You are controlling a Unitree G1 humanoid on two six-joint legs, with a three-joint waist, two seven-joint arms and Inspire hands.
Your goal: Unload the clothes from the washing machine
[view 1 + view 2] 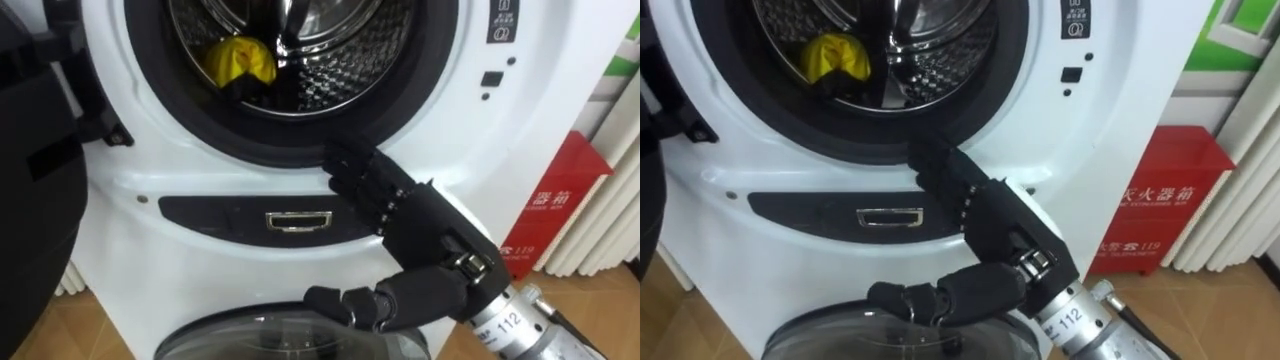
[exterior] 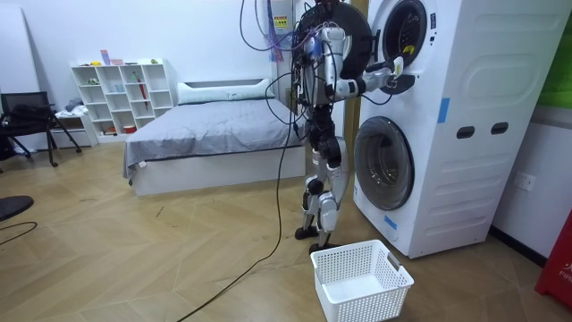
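Closest to the camera is the right hand [image 1: 430, 225], coming in from the lower right. Its fingers [image 1: 362, 178] are stretched out pretty much straight and the thumb sticks off to the side, so it's open and holding nothing. The fingertips are up at the lower right of the dark door seal [image 1: 260, 140]. They look like they're touching it or just about, but I can't say for sure.

The thing to get is the yellow cloth [image 1: 240, 60]. It's bunched in a lump on the left side of the steel drum [image 1: 340, 60], back past the seal's lower edge. There's something dark just under it that I can't make out. From the hand it's up, off to the left and deeper in, well apart, with the seal's lip between them.

My guess on handling: light, floppy, nothing to break, though it might drag a bit on the dimpled drum wall. There's no real "right" spot to hold. I'd pinch the top fold where the lump stands highest, and expect it to unravel and dangle once lifted.

Further out there's the white front of the washing machine [image 1: 180, 175], with a chrome slot [image 1: 297, 221] below the opening. The lower machine's round door [image 1: 250, 335] is at the bottom and a red box [image 1: 560, 215] sits off to the right. In the room view the robot stands right at the stacked machines with its arm up at the top one. A white basket [image 2: 362, 282] is on the floor by its feet.
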